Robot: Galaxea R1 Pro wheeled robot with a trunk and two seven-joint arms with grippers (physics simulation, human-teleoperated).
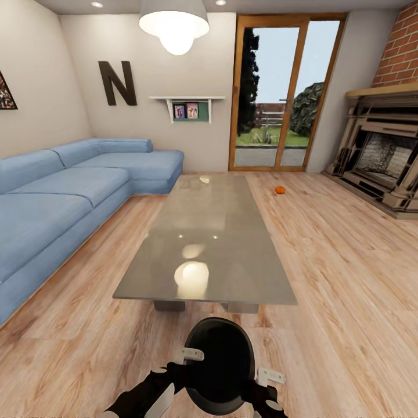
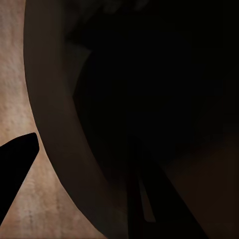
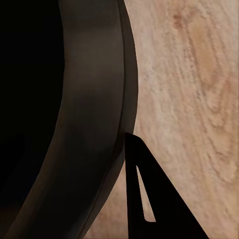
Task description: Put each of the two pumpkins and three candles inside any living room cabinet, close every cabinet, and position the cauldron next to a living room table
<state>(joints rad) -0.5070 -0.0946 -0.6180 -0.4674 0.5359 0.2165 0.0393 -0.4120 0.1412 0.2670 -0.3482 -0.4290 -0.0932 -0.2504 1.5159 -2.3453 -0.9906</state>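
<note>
At the bottom centre of the head view, the black cauldron (image 1: 219, 364) hangs between the two arms just short of the near end of the grey glossy table (image 1: 209, 244), which runs up the middle of the frame over the pale wooden floor (image 1: 337, 278). The left gripper (image 1: 187, 355) sits at the pot's left rim and the right gripper (image 1: 268, 378) at its right rim, each with a white fingertip showing against the black wall. In the left wrist view one dark finger (image 2: 15, 164) lies outside the rim of the cauldron (image 2: 55, 124) and another shows dimly inside the mouth, so that gripper pinches the rim. In the right wrist view a dark finger (image 3: 144, 199) lies just outside the cauldron's wall (image 3: 94, 124); the other finger is lost in the dark, so I cannot tell whether this gripper is clamped. One orange pumpkin (image 1: 280, 190) rests on the floor right of the table's far end. A blue sofa (image 1: 64, 191) fills the left, and a fireplace (image 1: 383, 157) stands at upper right.
</note>
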